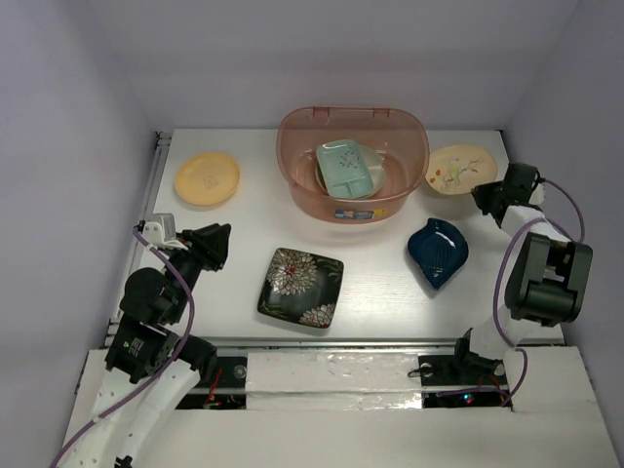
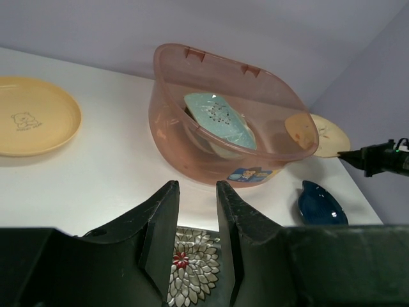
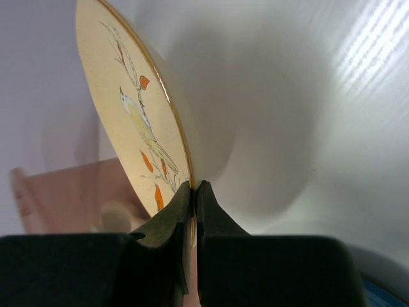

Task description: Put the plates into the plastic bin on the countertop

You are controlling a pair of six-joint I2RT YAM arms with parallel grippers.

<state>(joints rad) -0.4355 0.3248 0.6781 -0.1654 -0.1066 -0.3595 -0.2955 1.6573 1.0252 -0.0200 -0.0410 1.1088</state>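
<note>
The pinkish plastic bin [image 1: 292, 136] stands at the back middle of the white countertop [image 1: 244, 234]. Inside it a pale green divided plate [image 1: 346, 168] leans on another pale dish. My right gripper [image 1: 485, 195] is shut on the rim of a round cream plate with a bird drawing [image 1: 458, 168], just right of the bin; its jaws [image 3: 195, 185] pinch that plate's [image 3: 128, 109] gold edge. My left gripper [image 2: 197, 185] stands open and holds nothing, to the left of the black floral plate [image 2: 192, 268]. A yellow-orange plate [image 1: 207, 178] lies at the back left. A dark blue leaf plate [image 1: 438, 253] lies front right.
A metal rail [image 1: 153, 185] runs along the countertop's left edge. Lilac walls close in the back and both sides. The black floral plate [image 1: 301, 286] lies near the front edge between the two arms. The bin's label [image 2: 252, 173] faces the left wrist camera.
</note>
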